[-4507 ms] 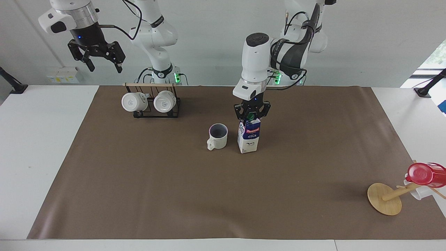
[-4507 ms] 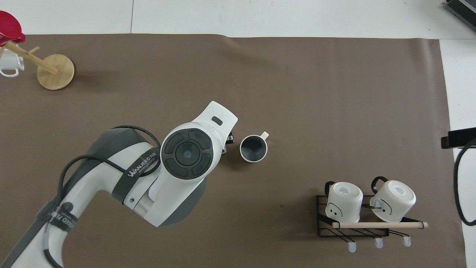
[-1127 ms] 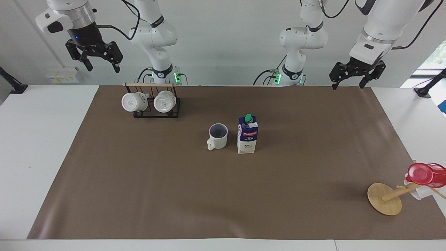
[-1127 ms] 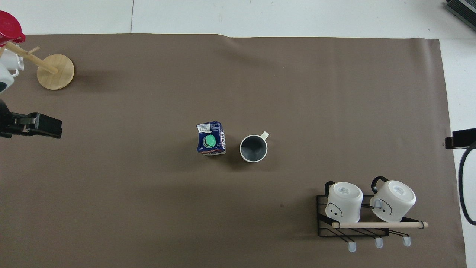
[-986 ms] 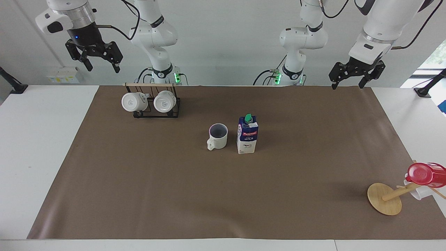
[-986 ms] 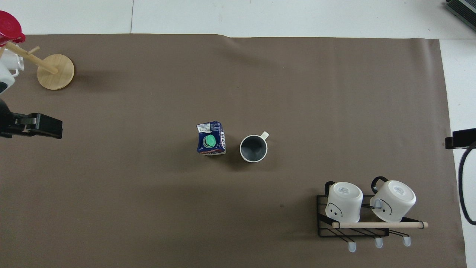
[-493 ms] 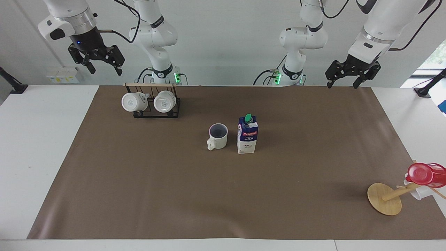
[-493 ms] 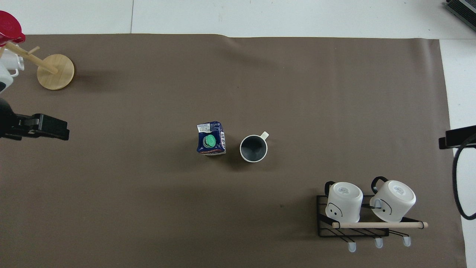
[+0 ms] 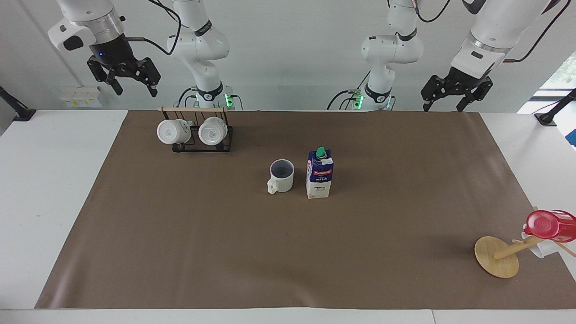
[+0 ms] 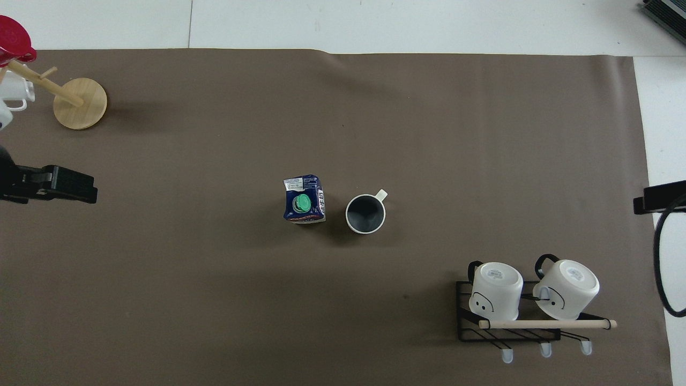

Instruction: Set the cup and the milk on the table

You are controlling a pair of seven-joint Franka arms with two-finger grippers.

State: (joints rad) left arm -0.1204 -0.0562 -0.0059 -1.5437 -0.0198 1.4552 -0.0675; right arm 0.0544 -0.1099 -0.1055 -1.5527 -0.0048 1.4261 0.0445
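The left gripper (image 9: 442, 105) has been lifted clear and is held high over the left arm's end of the table (image 9: 54, 180), jaws spread wide, nothing carried. The milk (image 9: 320, 173), released seconds ago, is left standing upright mid-sheet, just beside the cup (image 9: 281, 176) and not touching it. The right gripper (image 9: 133, 89) is kept waiting high at its own end, equally wide and empty. Both placements are judged done.

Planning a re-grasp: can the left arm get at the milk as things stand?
Probably yes. The left gripper hangs open and raised, the milk stands upright, and only the cup is beside it, toward the right arm's end.
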